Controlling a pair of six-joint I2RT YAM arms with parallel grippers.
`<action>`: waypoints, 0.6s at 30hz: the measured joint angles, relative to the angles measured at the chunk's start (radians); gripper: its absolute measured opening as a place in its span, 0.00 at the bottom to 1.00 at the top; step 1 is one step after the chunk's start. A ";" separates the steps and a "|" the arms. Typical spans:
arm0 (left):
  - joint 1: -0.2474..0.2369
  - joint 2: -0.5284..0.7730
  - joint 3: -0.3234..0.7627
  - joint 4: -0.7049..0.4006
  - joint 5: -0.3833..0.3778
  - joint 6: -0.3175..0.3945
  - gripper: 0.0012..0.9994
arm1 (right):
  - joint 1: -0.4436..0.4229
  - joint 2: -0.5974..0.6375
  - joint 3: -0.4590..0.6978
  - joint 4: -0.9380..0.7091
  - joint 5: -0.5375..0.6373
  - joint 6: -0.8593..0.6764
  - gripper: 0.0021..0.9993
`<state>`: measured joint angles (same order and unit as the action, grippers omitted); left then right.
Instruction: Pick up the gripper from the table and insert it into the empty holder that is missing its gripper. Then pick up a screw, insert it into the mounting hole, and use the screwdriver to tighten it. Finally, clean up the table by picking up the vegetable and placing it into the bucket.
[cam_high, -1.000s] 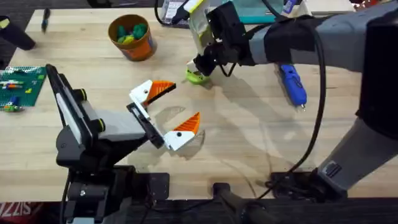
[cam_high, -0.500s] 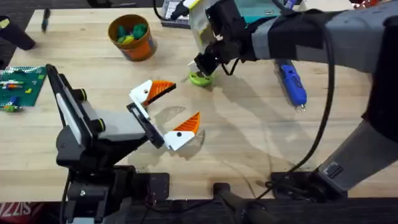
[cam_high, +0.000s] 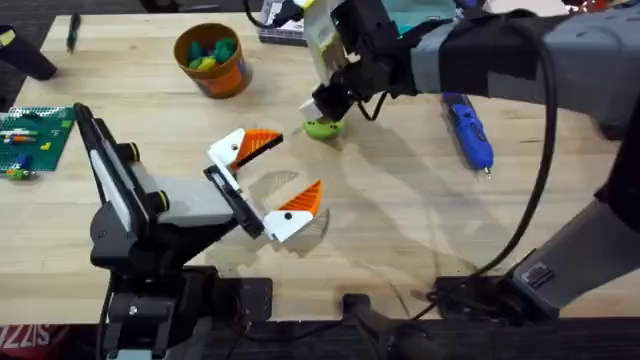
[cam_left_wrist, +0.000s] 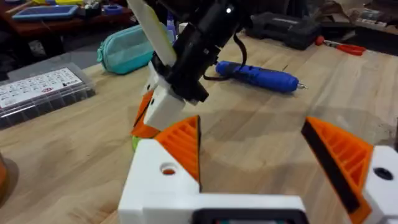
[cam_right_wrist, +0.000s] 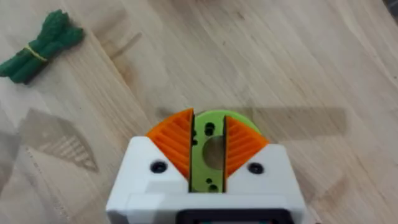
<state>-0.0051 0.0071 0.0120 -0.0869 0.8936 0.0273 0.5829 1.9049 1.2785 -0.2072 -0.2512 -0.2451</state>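
The right hand (cam_right_wrist: 208, 146) was clenched on a green round disc (cam_right_wrist: 211, 140) with a hole through its middle, its two orange ribbed pads (cam_right_wrist: 175, 142) close together with the disc's flat face showing between them, low over the wooden counter (cam_high: 400, 220). In the overhead view that right hand (cam_high: 325, 110) reached across toward the far middle of the counter, with the green disc (cam_high: 322, 127) just under it and touching or nearly touching the wood. The left hand (cam_high: 272, 178) lay nearer the front, released, its white finger bases spread wide with an orange wedge tip (cam_high: 262, 141) on each; its own camera showed both orange tips (cam_left_wrist: 183, 146) well apart with nothing between them. The blue screwdriver (cam_high: 468, 134) lay on the counter to the right of the right hand, well apart from it, its thin metal bit pointing toward the front edge. The small orange bucket (cam_high: 210, 58) stood upright near the far left, holding green and yellow toy pieces. A dark green bundled vegetable (cam_right_wrist: 38, 45), tied with a yellow band, lay flat on the wood in the right wrist view, apart from the disc. A green brick plate (cam_high: 35, 138) sat at the left edge.
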 joint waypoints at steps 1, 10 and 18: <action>0.000 0.000 0.000 0.000 0.000 0.000 0.99 | 0.005 0.000 0.000 -0.002 0.000 0.001 0.21; 0.000 0.000 0.000 0.000 0.000 0.000 0.99 | 0.019 0.000 0.000 -0.006 0.016 0.003 0.22; 0.000 0.000 0.000 0.000 0.000 0.000 0.99 | 0.019 0.000 0.000 -0.005 0.027 0.002 0.22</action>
<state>-0.0051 0.0071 0.0120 -0.0869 0.8936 0.0273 0.6018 1.9049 1.2785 -0.2119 -0.2241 -0.2428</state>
